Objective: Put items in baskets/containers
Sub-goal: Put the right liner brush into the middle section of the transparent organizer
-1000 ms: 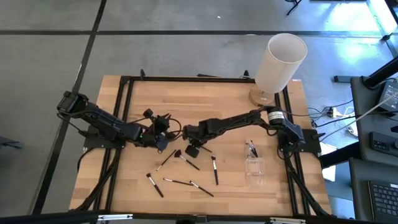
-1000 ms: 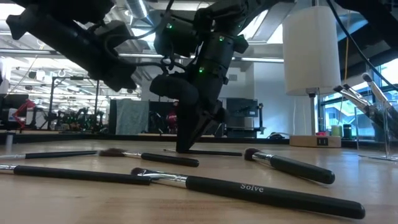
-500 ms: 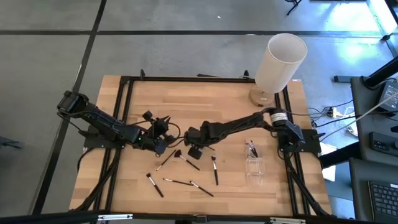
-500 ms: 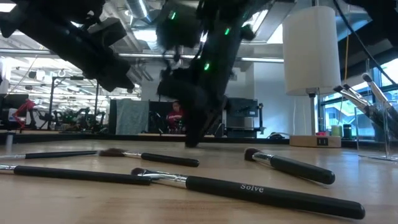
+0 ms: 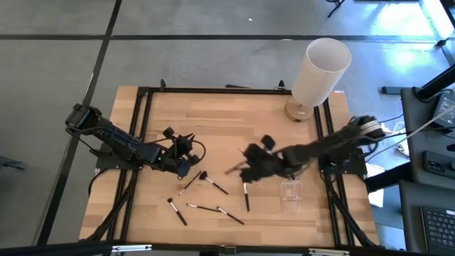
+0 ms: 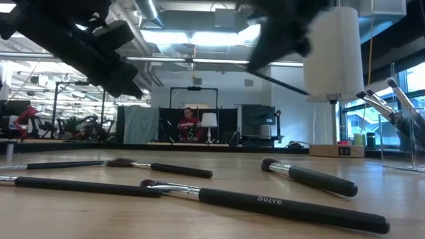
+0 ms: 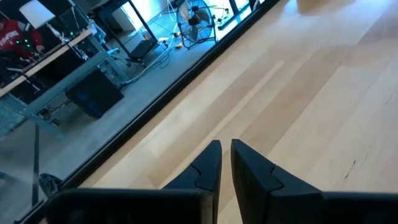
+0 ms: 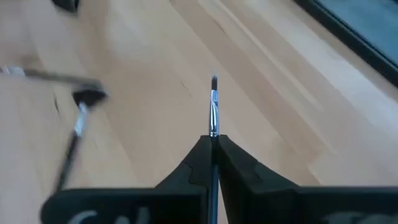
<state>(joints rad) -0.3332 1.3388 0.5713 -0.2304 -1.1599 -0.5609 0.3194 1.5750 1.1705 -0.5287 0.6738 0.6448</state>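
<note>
Pinching a thin dark-tipped makeup brush (image 8: 213, 106), right gripper (image 8: 213, 142) still well short of clear plastic rectangular box (image 5: 290, 190), left gripper (image 7: 225, 155) empty, jaws nearly closed, well apart from box.

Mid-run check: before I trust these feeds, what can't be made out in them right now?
- High view: the right gripper is smeared by motion, so the brush it grips cannot be traced there.
- High view: the clear box is faint, and the brushes standing in it are too small to count.
- Low view: the box is cut off by the picture's edge.
- Left wrist view: the left gripper faces bare table; no brush shows.
</note>
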